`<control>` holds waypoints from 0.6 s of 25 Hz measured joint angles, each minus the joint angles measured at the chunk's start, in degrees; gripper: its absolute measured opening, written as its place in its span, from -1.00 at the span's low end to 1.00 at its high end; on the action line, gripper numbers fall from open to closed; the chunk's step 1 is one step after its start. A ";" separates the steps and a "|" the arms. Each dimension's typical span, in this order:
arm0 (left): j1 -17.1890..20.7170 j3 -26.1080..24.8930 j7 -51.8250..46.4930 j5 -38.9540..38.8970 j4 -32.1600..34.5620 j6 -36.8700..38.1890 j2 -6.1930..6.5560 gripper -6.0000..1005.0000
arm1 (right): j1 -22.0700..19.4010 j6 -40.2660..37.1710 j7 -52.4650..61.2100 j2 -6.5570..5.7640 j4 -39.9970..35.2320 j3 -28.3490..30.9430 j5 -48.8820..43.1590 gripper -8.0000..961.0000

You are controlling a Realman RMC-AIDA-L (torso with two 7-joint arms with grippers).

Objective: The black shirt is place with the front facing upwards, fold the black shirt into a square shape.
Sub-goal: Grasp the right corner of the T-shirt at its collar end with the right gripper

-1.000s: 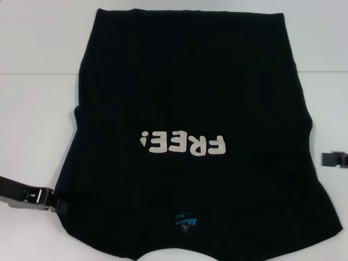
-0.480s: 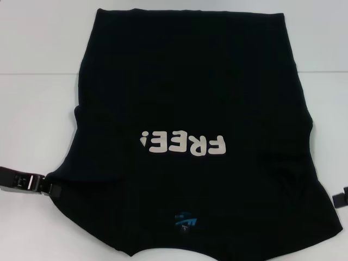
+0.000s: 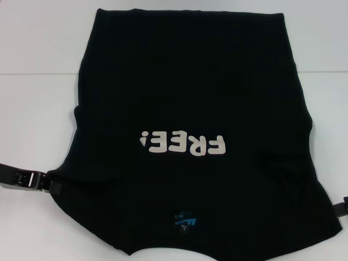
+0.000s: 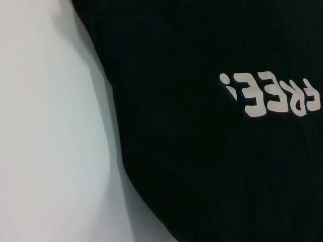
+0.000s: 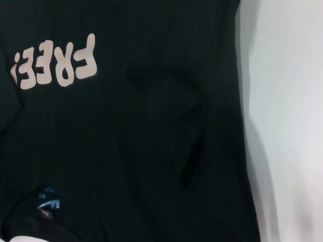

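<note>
Head camera: high, looking forward and down on the whole black shirt (image 3: pixel 190 136) on the white worktop (image 3: pixel 32 109). Both wrist cameras: close, looking down at opposite side edges. All three share the white lettering (image 3: pixel 182 143).

White table (image 3: pixel 38 125) — pale, smooth, a faint seam across it

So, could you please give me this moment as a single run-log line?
black shirt: flat, print up, collar nearest robot | left gripper: at shirt's left edge | right gripper: at shirt's right edge | fold: not begun
</note>
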 joint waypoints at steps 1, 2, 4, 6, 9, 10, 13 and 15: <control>0.05 -0.02 -0.03 -0.08 0.00 -0.01 0.00 -0.95 | 0.07 0.27 -0.16 0.01 0.32 -0.08 -0.01 0.84; 0.13 -0.11 -0.05 -0.18 0.00 -0.01 -0.01 -0.95 | 0.17 0.63 -0.40 0.03 0.75 -0.17 -0.02 0.84; 0.29 -0.39 -0.03 -0.38 -0.06 -0.04 -0.02 -0.95 | 0.35 1.46 -0.86 0.06 1.78 -0.24 -0.19 0.84; 0.33 -0.51 0.00 -0.42 -0.13 -0.16 -0.02 -0.95 | 0.52 2.09 -1.20 0.06 2.52 -0.25 -0.33 0.84; 0.35 -0.53 0.06 -0.42 -0.17 -0.22 -0.03 -0.95 | 0.71 2.93 -1.82 0.09 3.04 -0.28 -0.40 0.84; 0.35 -0.53 0.08 -0.42 -0.19 -0.23 -0.03 -0.95 | 0.75 3.13 -2.03 0.10 3.18 -0.28 -0.41 0.84; 0.35 -0.53 0.10 -0.42 -0.25 -0.23 -0.06 -0.95 | 0.88 3.69 -2.52 0.18 3.97 -0.62 -0.43 0.83; 0.35 -0.53 0.11 -0.42 -0.26 -0.23 -0.10 -0.95 | 0.94 3.77 -2.73 0.22 4.28 -0.80 -0.43 0.84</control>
